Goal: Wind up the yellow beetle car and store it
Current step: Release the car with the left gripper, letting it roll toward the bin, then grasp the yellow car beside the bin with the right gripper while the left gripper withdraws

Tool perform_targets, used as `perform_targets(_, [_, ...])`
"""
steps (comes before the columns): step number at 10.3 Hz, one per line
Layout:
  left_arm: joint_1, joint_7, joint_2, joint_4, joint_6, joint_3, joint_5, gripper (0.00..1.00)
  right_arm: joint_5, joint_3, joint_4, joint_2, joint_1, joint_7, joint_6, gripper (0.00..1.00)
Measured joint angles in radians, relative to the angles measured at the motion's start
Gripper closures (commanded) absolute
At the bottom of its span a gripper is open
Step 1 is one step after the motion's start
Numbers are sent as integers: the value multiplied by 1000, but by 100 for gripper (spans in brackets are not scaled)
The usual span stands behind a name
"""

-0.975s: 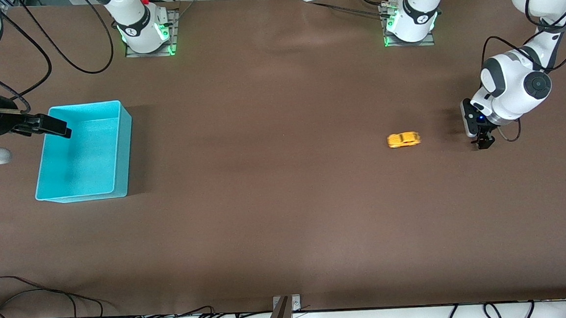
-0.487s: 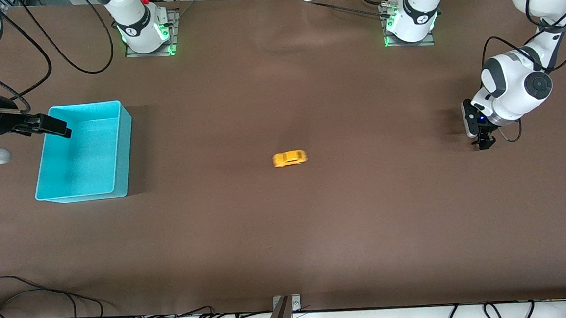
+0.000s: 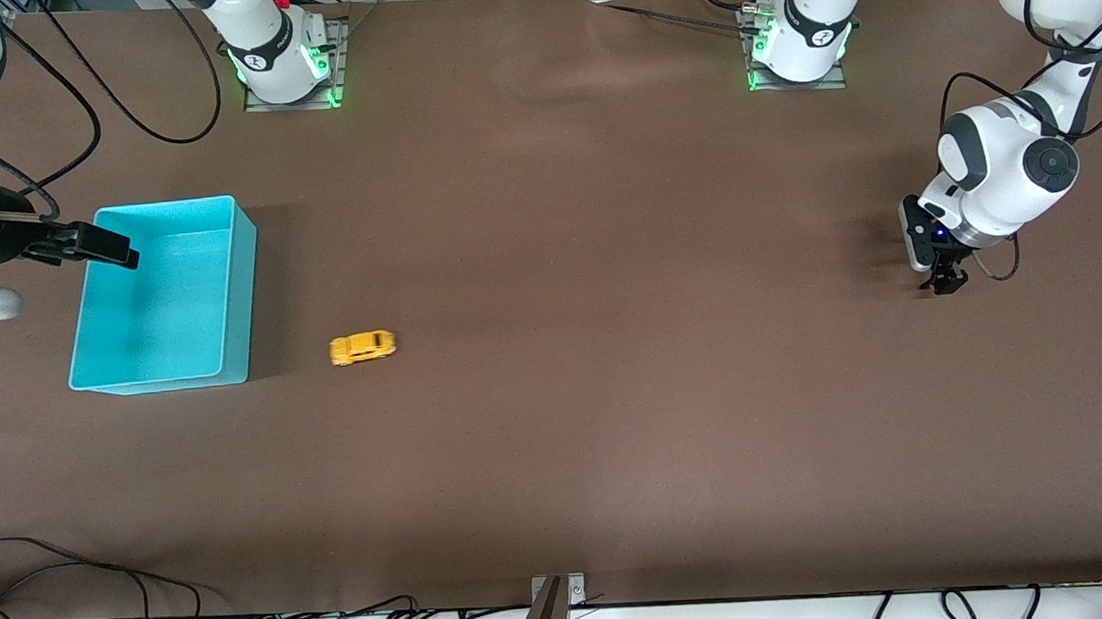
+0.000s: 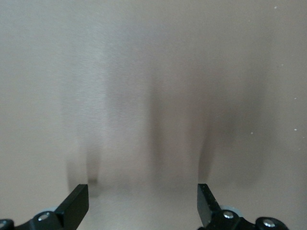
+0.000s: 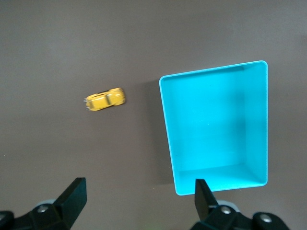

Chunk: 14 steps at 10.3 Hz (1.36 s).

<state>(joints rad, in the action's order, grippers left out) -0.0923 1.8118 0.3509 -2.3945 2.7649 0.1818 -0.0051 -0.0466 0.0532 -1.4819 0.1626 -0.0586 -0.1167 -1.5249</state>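
While on its wheels just beside the turquoise bin (image 3: 163, 293), yellow beetle car (image 3: 362, 347) on bare table (image 3: 613, 392); right gripper (image 3: 102, 246) over bin rim, fingers apart; left gripper (image 3: 943, 278) well apart, fingers apart.

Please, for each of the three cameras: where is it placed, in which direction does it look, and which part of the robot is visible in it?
Front view: high across the table, facing both arm bases; shows the left tool, the right tool, the yellow beetle car and the turquoise bin.
Left wrist view: looks down past its open left tool at bare table.
Right wrist view: looks down past its open right tool at car and bin.
Front and right wrist views share car and bin.
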Motion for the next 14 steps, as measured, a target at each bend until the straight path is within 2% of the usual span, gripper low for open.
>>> perform_targets(6, [1,0,-219,8,-45,0,0,0,0,1,0,0,0,0,-1,0])
perform_targets(8, [19,0,-295,34,-136,0,-2,0,-45,3,0,0,1,0,-5,0])
perform_targets(11, [47,-1,-355,224,-418,-1,-8,0,-74,-7,-4,37,-31,23,-53,0])
perform_targets(14, [82,-99,-366,429,-635,-3,-10,0,-75,-18,-9,151,-74,241,-164,0])
